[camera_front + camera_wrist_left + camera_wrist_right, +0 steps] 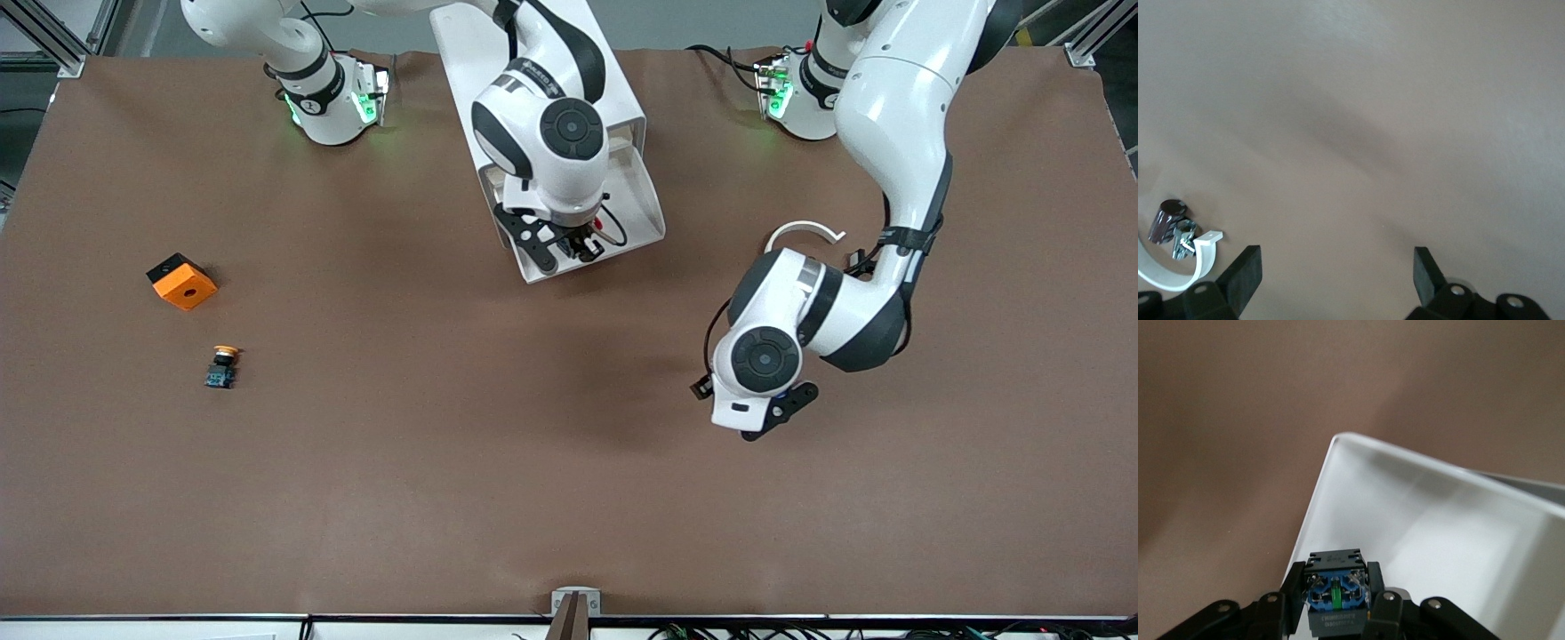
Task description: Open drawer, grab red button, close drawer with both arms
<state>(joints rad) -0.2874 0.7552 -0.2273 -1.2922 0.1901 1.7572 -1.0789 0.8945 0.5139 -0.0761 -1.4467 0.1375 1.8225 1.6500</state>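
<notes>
Landmark for this entry: the white cabinet [569,142], standing on the brown counter [444,462] between the two arm bases.

Toward the right arm's end of the counter from the cabinet, and nearer to the front camera, we note an orange cube [182,282]. Just nearer the camera than the cube lies a yellow-capped button [222,366]. Both sit well apart from the cabinet.

At the cabinet, we see one drawer [582,231] pulled out toward the front camera, its white tray exposed. The right gripper [569,246] hangs over this open tray. In the right wrist view its jaws are closed on the button [1335,593], pinching the black-and-blue body from both sides. In the front view we see a bit of red beside the jaws, but we cannot tell whether it is the cap. The button is off the tray floor, above the tray's corner [1338,443].

Toward the left arm's end from the cabinet, the left gripper [1337,270] hangs over bare counter, nearer the camera than the drawer. We record its jaws as spread wide with nothing between them. A curved white clip [805,233] shows just by the left arm's forearm.
</notes>
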